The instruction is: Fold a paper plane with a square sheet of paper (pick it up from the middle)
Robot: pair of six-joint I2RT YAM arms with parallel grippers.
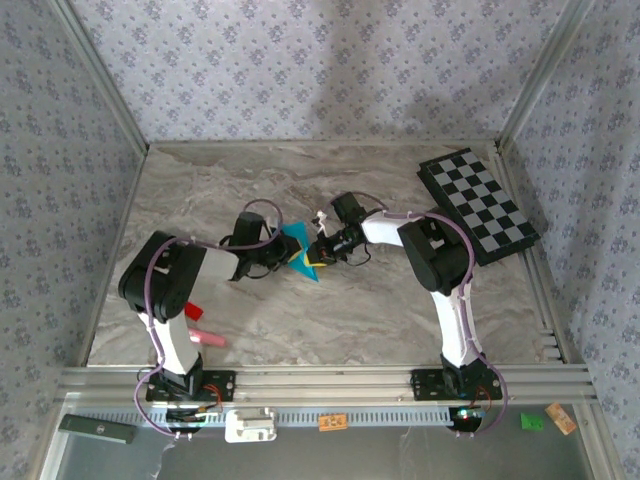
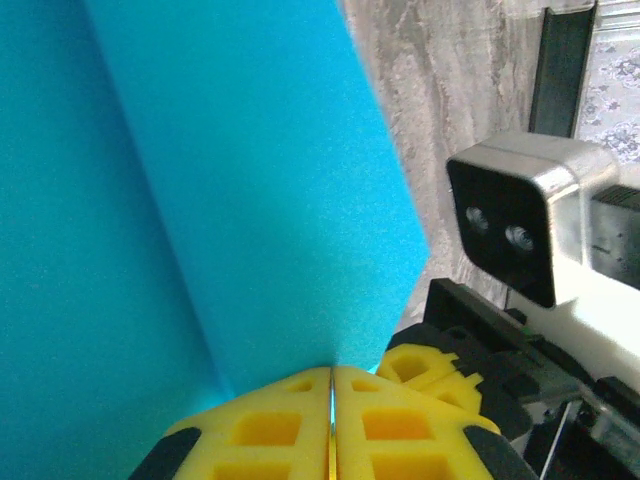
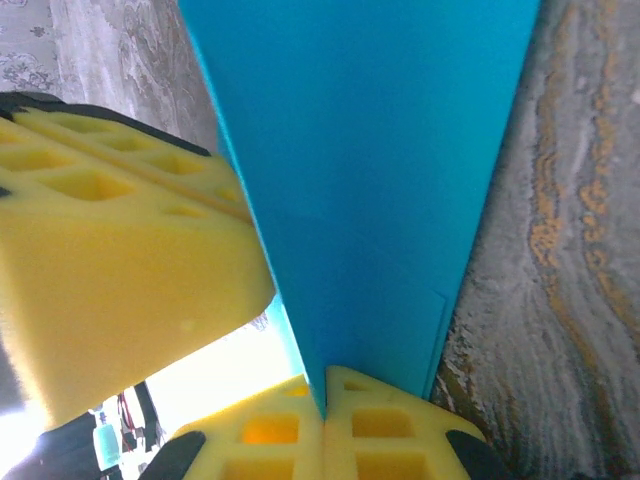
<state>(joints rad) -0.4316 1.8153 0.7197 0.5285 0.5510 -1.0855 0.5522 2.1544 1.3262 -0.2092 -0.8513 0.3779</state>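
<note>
You have one sheet of paper [image 1: 296,240], creased, mid-frame in top view, seemingly lifted off table. Two grippers: left gripper [image 2: 331,385] pads pressed together on sheet's lower edge; right gripper [image 3: 325,395] likewise pinching it. One checkered board [image 1: 478,203] upper right. Sheet's upper edges cut off in wrist views.

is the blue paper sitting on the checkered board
No, the blue paper is pinched between the left gripper and the right gripper, well apart from the checkered board at the far right.
</note>
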